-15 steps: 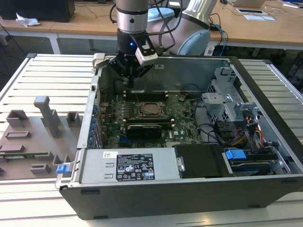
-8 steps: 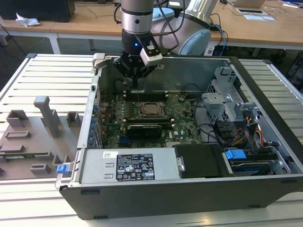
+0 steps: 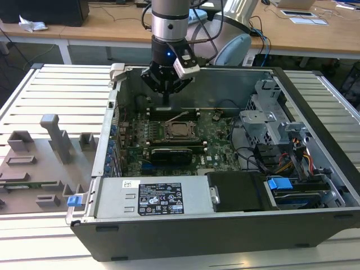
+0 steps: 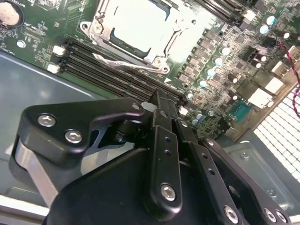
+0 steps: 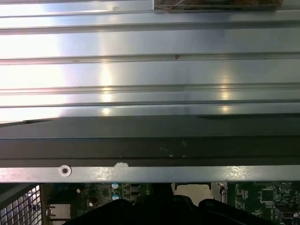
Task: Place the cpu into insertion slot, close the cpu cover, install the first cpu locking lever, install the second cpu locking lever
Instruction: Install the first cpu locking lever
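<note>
The pale, shiny square cpu (image 4: 140, 21) lies flat inside the silvery cpu cover (image 4: 104, 29). Near the cpu, the gripper (image 3: 166, 100) hangs with its fingers together, empty.

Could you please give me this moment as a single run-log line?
gripper: shut, empty, above board near cpu | cpu: seated under cover | cover: down | lever: latch unclear

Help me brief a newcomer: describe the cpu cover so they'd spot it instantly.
Inside the open computer case, find the green motherboard. Near its middle lies the cpu cover, a silvery metal frame with a square window, unlike the long black memory slots beside it.
</note>
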You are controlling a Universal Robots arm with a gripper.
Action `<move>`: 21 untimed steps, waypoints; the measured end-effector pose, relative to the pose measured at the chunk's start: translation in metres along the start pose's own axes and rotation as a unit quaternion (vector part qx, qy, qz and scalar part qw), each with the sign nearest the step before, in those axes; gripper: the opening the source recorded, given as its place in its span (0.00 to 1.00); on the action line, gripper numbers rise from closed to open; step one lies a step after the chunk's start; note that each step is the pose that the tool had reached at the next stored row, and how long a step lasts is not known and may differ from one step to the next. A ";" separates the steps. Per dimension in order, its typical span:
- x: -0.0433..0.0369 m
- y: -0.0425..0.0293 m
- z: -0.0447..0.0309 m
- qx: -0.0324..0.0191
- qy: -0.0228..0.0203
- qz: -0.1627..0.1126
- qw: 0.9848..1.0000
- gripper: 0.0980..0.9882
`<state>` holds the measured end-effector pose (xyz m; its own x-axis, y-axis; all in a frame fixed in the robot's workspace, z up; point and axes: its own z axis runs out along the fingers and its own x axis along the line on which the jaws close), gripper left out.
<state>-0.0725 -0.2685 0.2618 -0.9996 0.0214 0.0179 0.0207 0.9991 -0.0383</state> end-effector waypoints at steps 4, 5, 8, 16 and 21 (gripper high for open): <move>-0.0009 0.0003 0.0066 0.000 0.000 0.000 1.000 0.01; -0.0010 0.0004 0.0077 0.000 0.000 0.000 1.000 0.01; -0.0011 0.0006 0.0149 0.000 0.000 0.000 1.000 0.01; -0.0015 0.0012 0.0313 0.000 0.000 0.000 1.000 0.01; -0.0053 0.0016 0.0371 0.000 0.000 0.000 1.000 0.01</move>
<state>-0.0678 -0.2684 0.2246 -0.9996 0.0216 0.0181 0.0209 0.9990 -0.0384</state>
